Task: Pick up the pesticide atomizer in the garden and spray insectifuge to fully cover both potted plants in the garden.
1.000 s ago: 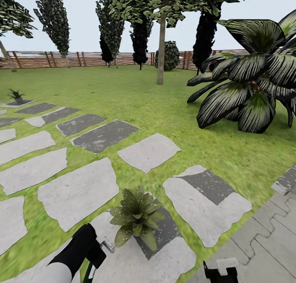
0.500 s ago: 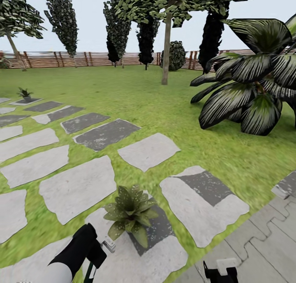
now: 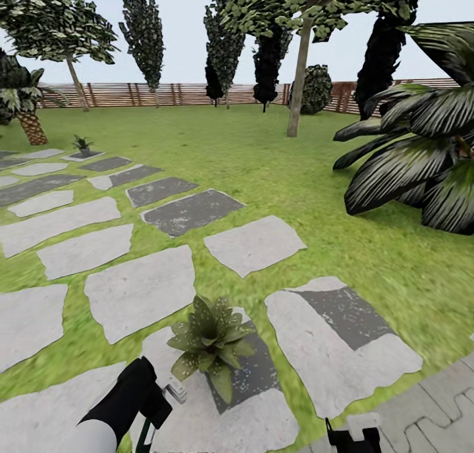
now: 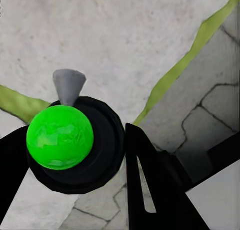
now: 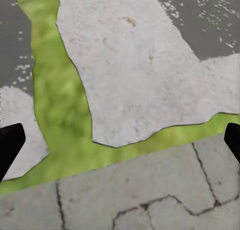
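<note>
The left gripper (image 4: 75, 155) is mostly cut off at 7 o'clock in the head view; its black fingers (image 4: 150, 185) are clamped on the pesticide atomizer (image 4: 62, 135), glossy green dome, grey cone nozzle. Near potted plant (image 3: 210, 344), white-specked with insectifuge (image 3: 227, 321), sits at 6 o'clock on a stepping stone (image 3: 141, 292); the far one (image 3: 82, 143) at 10. The right gripper (image 5: 120, 140) has fingers spread wide over grey paving.

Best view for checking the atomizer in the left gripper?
Left wrist view: the pesticide atomizer sits large between the left gripper fingers, green body and grey nozzle clear. Head view shows no nozzle tip past the gripper.
</note>
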